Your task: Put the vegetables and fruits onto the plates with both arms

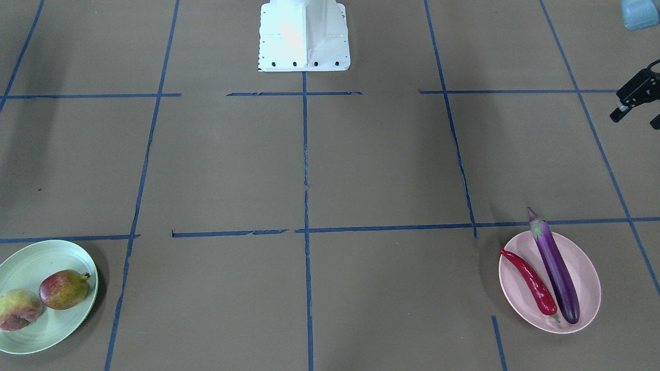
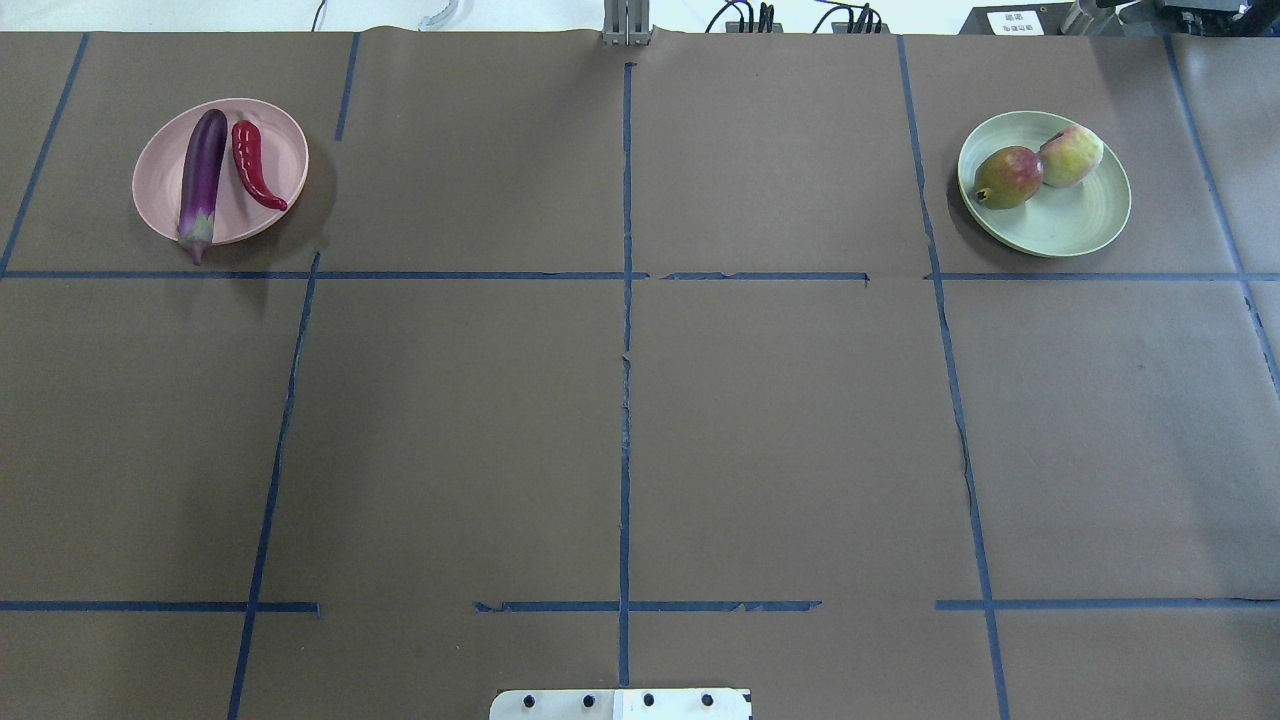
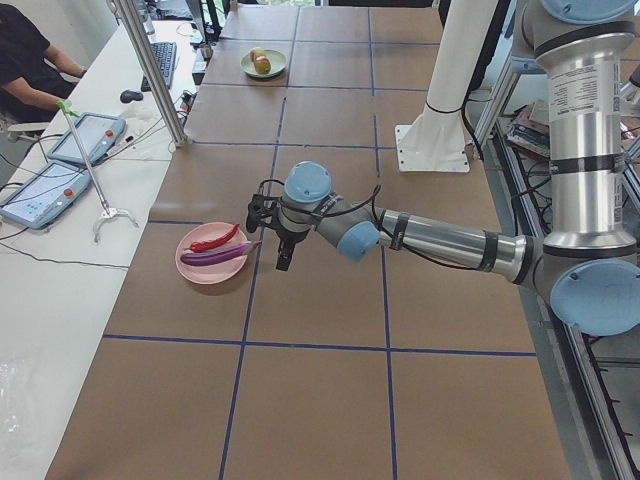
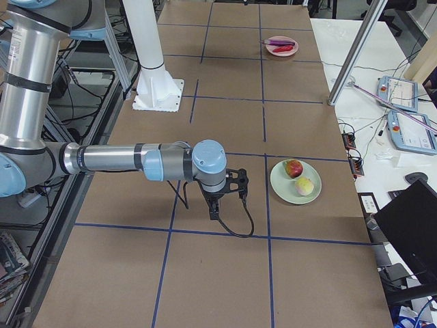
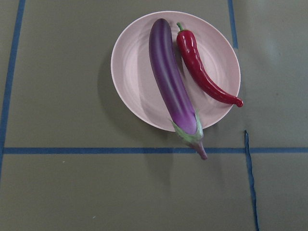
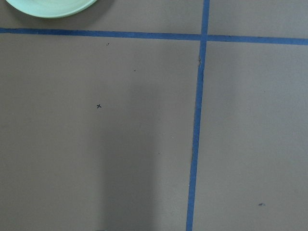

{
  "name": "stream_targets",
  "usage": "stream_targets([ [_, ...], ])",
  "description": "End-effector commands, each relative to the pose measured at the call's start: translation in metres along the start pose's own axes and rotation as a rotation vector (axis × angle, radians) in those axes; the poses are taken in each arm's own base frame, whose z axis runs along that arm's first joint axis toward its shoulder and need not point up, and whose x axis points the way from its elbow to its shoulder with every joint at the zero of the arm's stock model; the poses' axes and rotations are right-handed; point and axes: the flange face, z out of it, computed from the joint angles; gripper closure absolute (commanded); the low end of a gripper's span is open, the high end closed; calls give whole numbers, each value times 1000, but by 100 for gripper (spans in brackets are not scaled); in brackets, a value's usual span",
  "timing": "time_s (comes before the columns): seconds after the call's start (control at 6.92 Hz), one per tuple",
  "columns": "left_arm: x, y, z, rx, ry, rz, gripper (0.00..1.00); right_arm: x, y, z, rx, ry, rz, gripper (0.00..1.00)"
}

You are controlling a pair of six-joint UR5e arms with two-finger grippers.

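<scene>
The purple eggplant (image 1: 556, 270) and the red chili (image 1: 531, 282) lie side by side on the pink plate (image 1: 585, 288). The eggplant's green cap overhangs the rim, as the left wrist view (image 5: 171, 82) shows. The dark red fruit (image 1: 63, 289) and the pale green-pink fruit (image 1: 18, 309) sit touching on the mint green plate (image 1: 41, 260). My left gripper (image 1: 636, 118) is open and empty, raised and set back from the pink plate. My right gripper (image 4: 217, 205) hangs over bare table beside the green plate (image 4: 290, 193); it is open.
The white pedestal base (image 1: 304, 36) stands at the table's robot side. Blue tape lines (image 2: 625, 300) grid the brown table. An operator's desk with tablets (image 3: 60, 170) and a metal post (image 3: 150, 70) runs along the far table edge.
</scene>
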Motion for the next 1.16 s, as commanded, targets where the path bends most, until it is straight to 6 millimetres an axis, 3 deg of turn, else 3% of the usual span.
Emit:
stream_targets([
  [0.0,-37,7,-35,-49,-52,84,0,0,-1,0,-4,51,-17,0],
  [0.29,-72,20,-50,-127,-77,115,0,-3,-2,-2,1,65,-23,0],
  [0.43,-88,31,-45,-184,-74,98,0,-4,-1,-2,1,63,-21,0],
  [0.72,-112,88,-32,-271,-68,3,0,-4,0,-1,-2,52,-13,0],
  [1.01,-118,113,-30,-292,-64,-21,0,-3,3,1,-6,39,-6,0],
])
